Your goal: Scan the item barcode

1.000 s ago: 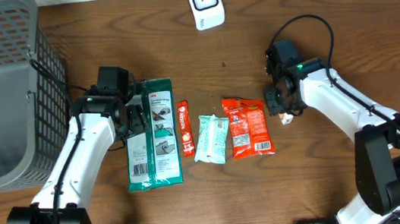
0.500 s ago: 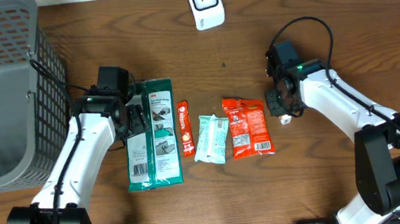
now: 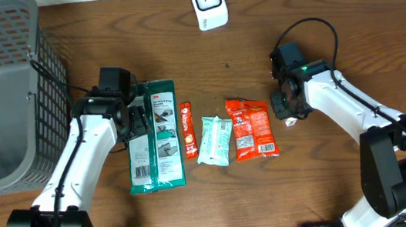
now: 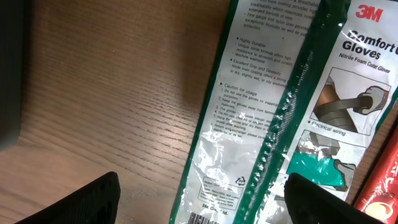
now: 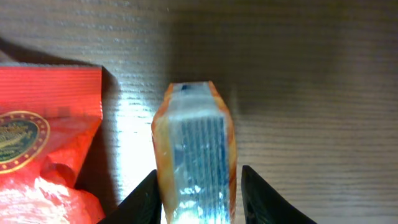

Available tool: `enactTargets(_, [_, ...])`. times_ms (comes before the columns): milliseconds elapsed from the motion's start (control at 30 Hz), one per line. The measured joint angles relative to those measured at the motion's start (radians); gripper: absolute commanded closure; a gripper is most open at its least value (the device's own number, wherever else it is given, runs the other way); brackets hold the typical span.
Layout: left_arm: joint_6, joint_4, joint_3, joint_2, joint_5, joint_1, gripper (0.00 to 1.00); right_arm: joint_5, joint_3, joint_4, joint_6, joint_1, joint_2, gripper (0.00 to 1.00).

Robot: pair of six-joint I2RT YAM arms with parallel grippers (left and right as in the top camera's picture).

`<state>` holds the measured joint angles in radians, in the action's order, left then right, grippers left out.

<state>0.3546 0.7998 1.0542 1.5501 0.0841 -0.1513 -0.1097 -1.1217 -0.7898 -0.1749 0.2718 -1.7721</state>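
The right gripper (image 5: 199, 198) is closing around a small orange-edged packet (image 5: 196, 143) beside the red snack bag (image 3: 252, 128), while the left gripper (image 4: 205, 205) hangs wide open and empty over the glove pack (image 4: 280, 112). Pickup seems underway; next, the barcode must face the white scanner (image 3: 208, 3).

**Arm and gripper pose: both arms reach inward, wrists pitched down.**

The white-shelled left arm (image 3: 77, 164) runs forward from its base at the near edge and bends inward at the elbow. The black two-finger left gripper (image 4: 202, 202) points down with its jaws spread wide. The white-shelled right arm (image 3: 345, 104) mirrors this pose. The black two-finger right gripper (image 5: 198, 199) points down, its fingers still closing on either side of a small orange-edged clear packet (image 5: 196, 137).
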Motion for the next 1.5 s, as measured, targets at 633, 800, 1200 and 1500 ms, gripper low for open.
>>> enactTargets(633, [0.000,0.000,0.000,0.000,0.000,0.000,0.15,0.001,-0.098,-0.172,0.000,0.000,0.001,0.99])
enactTargets(800, [0.000,-0.001,0.000,0.000,0.000,0.000,0.15,0.004,-0.317,-0.364,-0.019,0.000,0.021,0.99])
enactTargets(1200, [0.000,0.000,0.000,0.000,0.000,0.000,0.15,0.081,-1.107,-0.809,-0.108,-0.016,-0.001,0.99])
enactTargets(1500, [0.000,0.000,0.000,0.000,0.000,0.000,0.15,0.201,-1.530,-0.864,-0.114,-0.039,-0.256,0.99])
